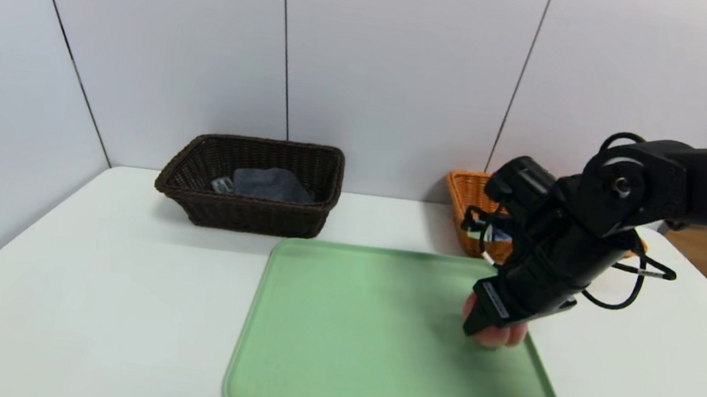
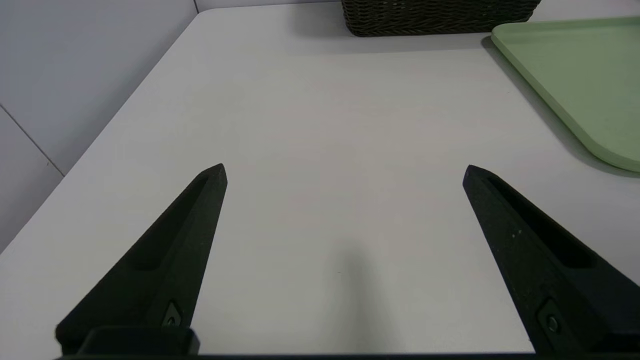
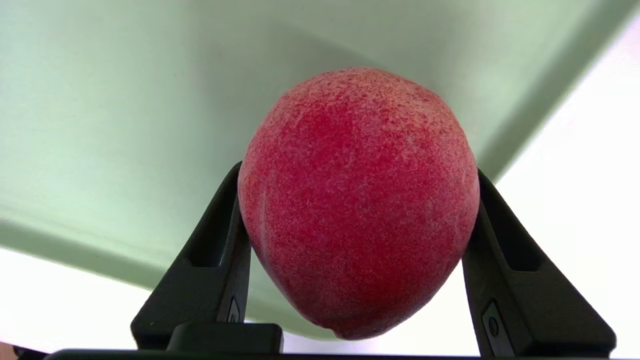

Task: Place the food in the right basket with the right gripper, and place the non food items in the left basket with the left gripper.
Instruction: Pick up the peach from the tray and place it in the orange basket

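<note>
A fuzzy pink-red peach [image 3: 357, 200] sits at the right edge of the green tray [image 1: 343, 344], and my right gripper [image 1: 490, 327] is shut on it, one black finger [image 3: 215, 250] pressed on each side. In the head view only the peach's [image 1: 497, 336] lower part shows under the gripper. The orange-tan right basket [image 1: 467, 205] stands behind the right arm, mostly hidden. The dark brown left basket [image 1: 246, 209] stands at the back and holds a dark folded cloth [image 1: 272, 184]. My left gripper [image 2: 345, 172] hangs open over bare white table, out of the head view.
The white table [image 1: 85, 274] meets grey wall panels at the back and left. In the left wrist view the dark basket's [image 2: 440, 17] wall and the green tray's [image 2: 575, 85] corner lie ahead. A small grey item [image 1: 220, 185] lies beside the cloth.
</note>
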